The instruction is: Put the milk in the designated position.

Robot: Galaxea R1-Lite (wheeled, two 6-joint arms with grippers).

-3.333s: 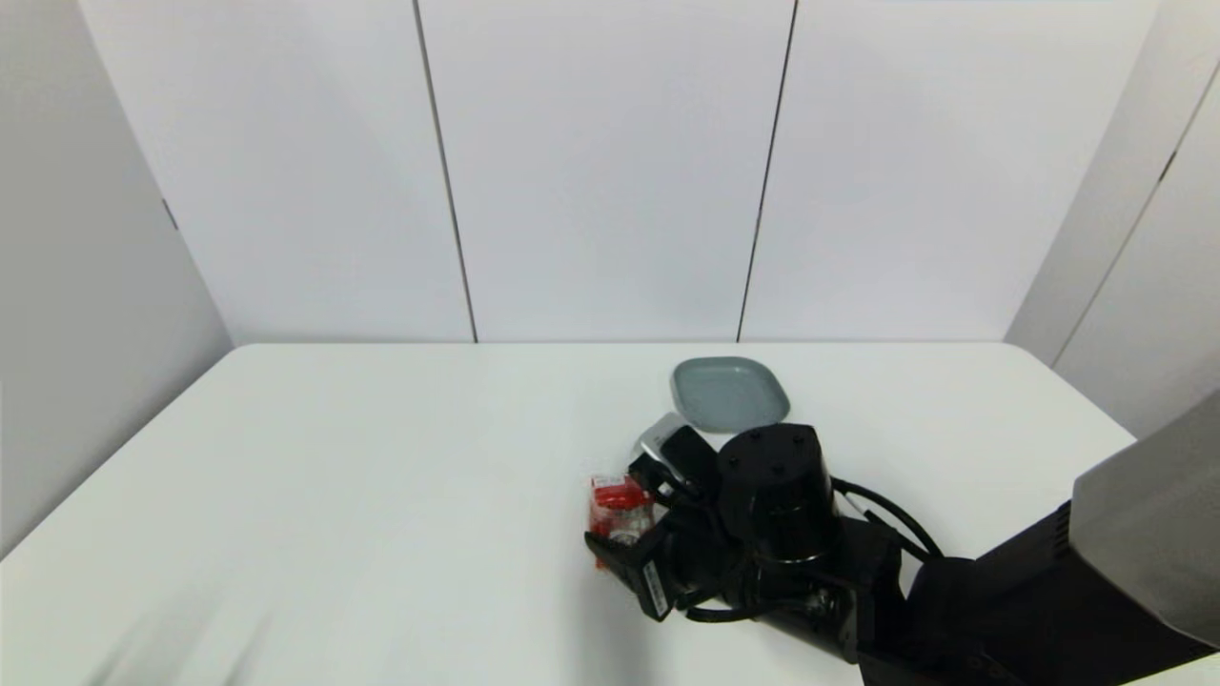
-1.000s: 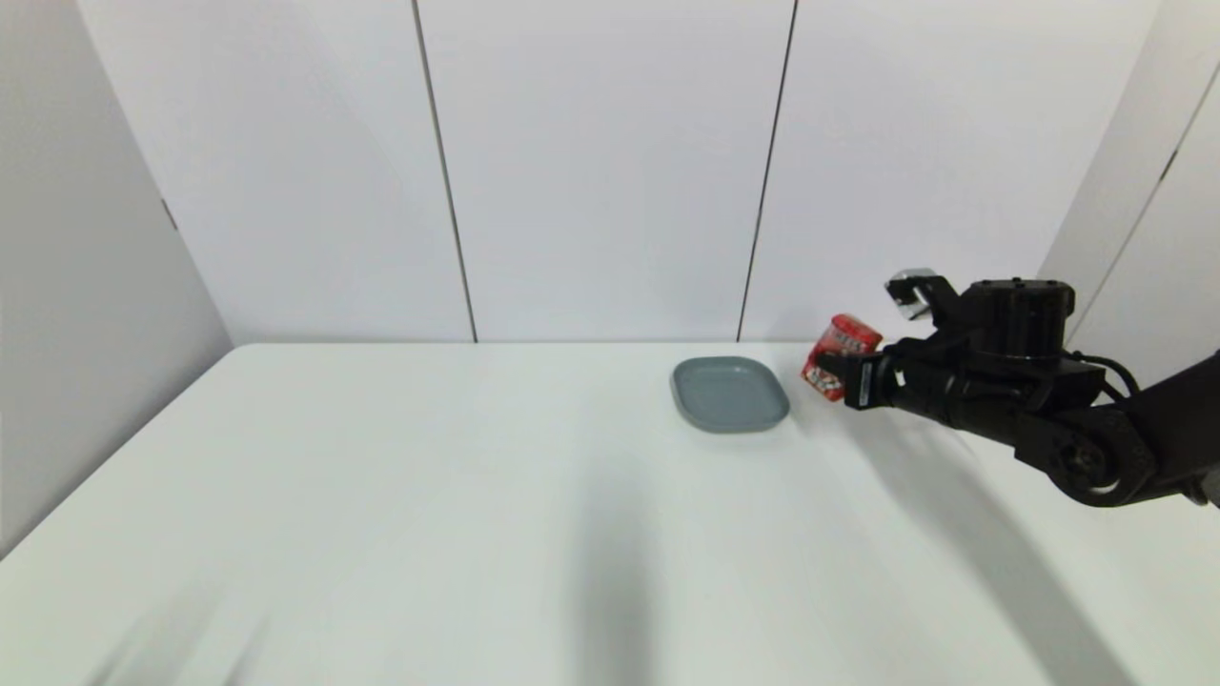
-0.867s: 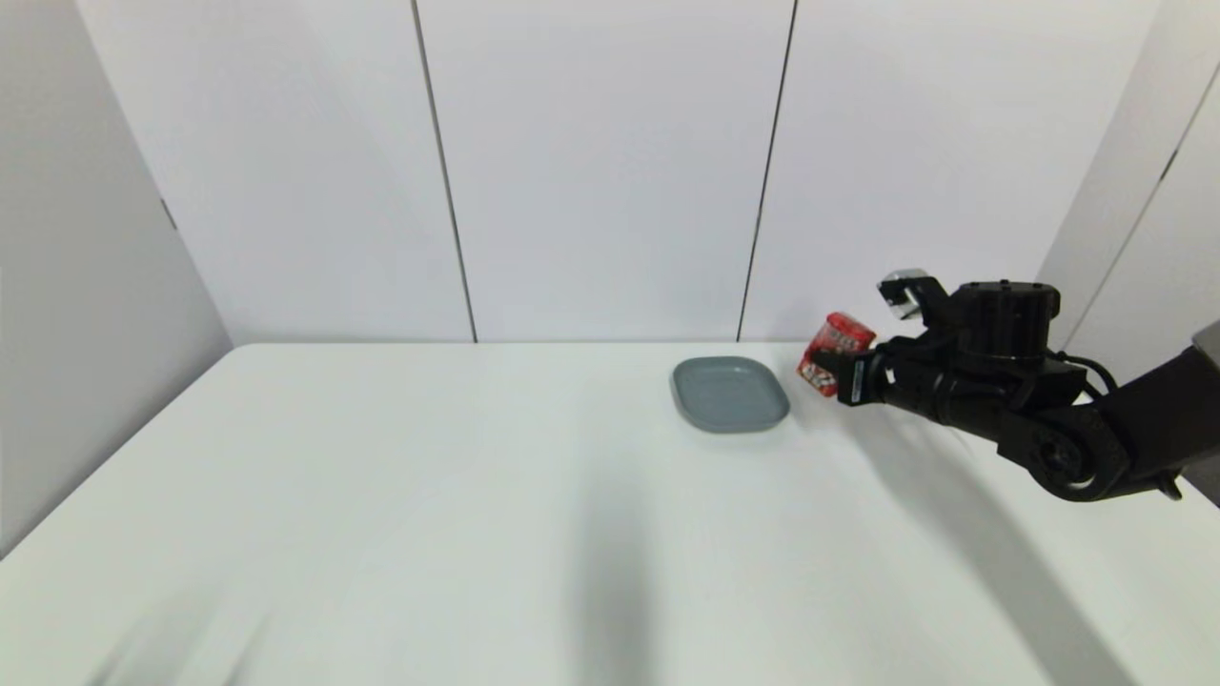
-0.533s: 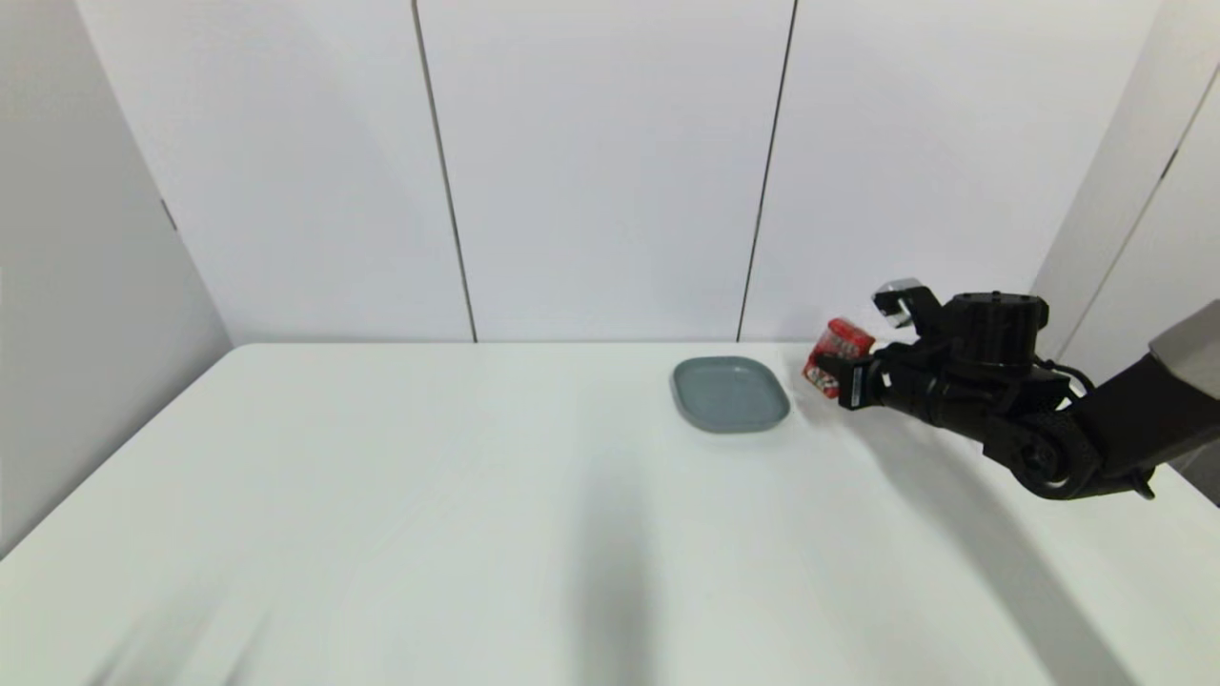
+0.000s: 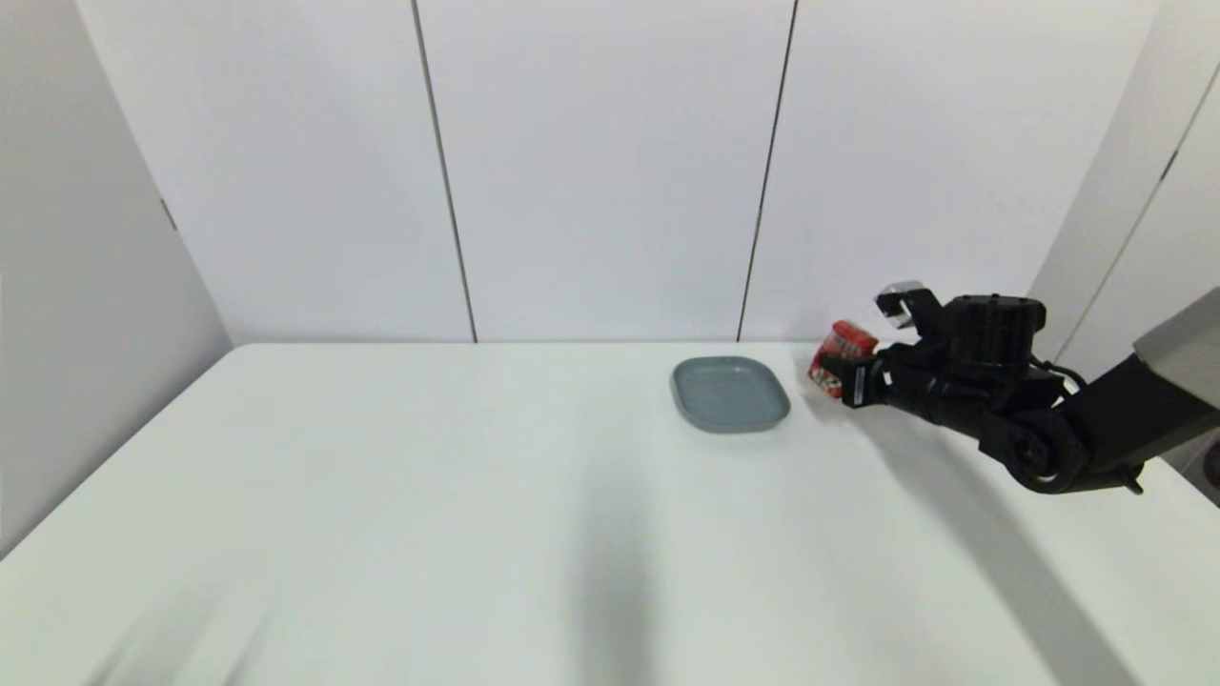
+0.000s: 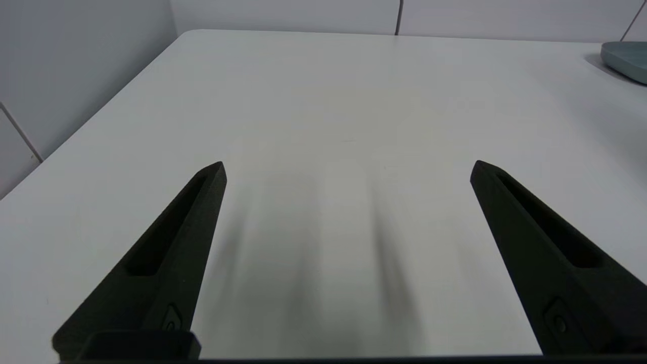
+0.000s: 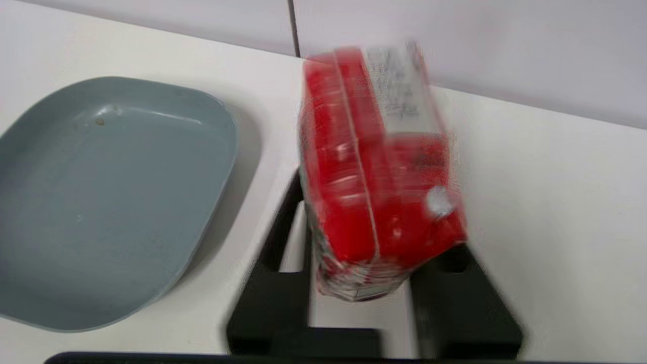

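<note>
The right gripper is clamped on the red milk carton, holding it just right of the grey plate, probably to set it down. Left gripper idles spread wide, well left of the plate.

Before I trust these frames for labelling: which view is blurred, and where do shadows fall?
Right wrist view: the milk is smeared. Head view: sharp, shadow trailing under the right arm across the table. Left wrist view: sharp, soft streaks between the left end effector fingers.
</note>
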